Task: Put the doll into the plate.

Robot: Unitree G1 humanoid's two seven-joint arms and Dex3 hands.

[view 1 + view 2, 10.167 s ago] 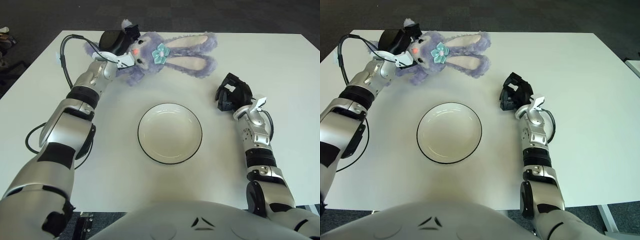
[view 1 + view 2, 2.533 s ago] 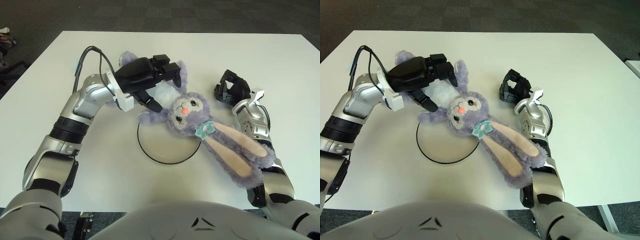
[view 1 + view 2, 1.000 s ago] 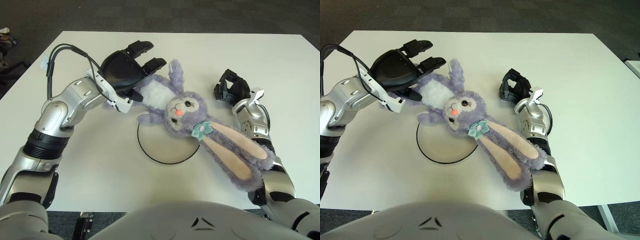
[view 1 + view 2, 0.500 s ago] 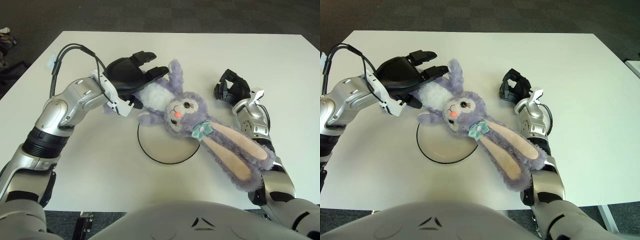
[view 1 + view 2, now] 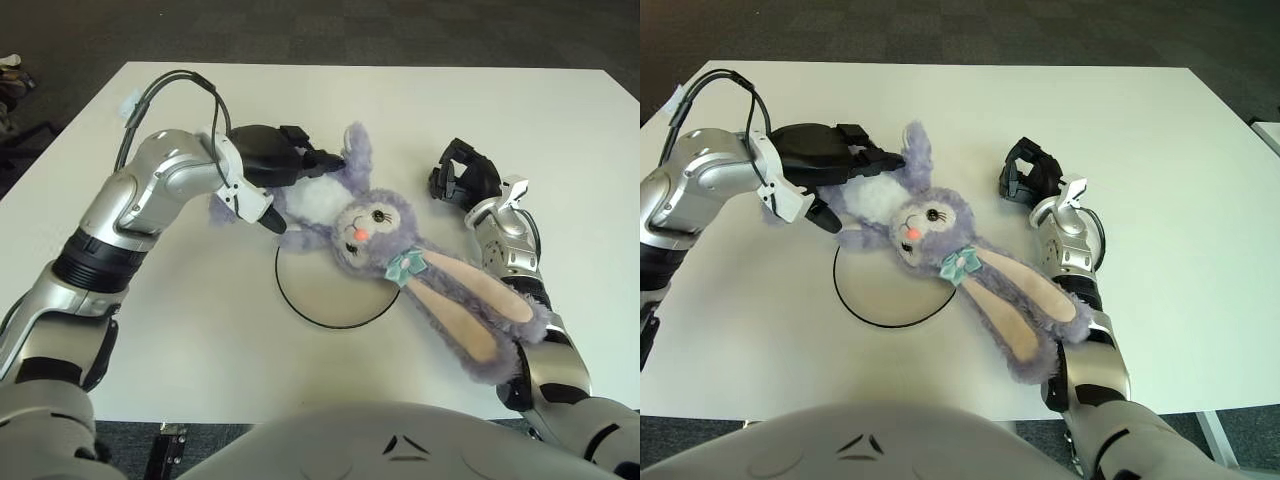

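Now left robot hand (image 5: 275,165) on doll (image 5: 370,222) — grip unclear — over plate (image 5: 868,300).

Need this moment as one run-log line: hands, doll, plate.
left hand: over doll's body, grip unclear | right hand: idle, right of doll | doll: only partly over plate, ears across right forearm | plate: rim visible

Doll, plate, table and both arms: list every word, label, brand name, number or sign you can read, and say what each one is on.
None can be read.
Doll: a teal bow at the neck, no tag or lettering shows.
Plate: plain with a dark rim, no mark.
Table: bare white, no label.
Left hand on the doll's body and right hand to the doll's right: no readable marking.
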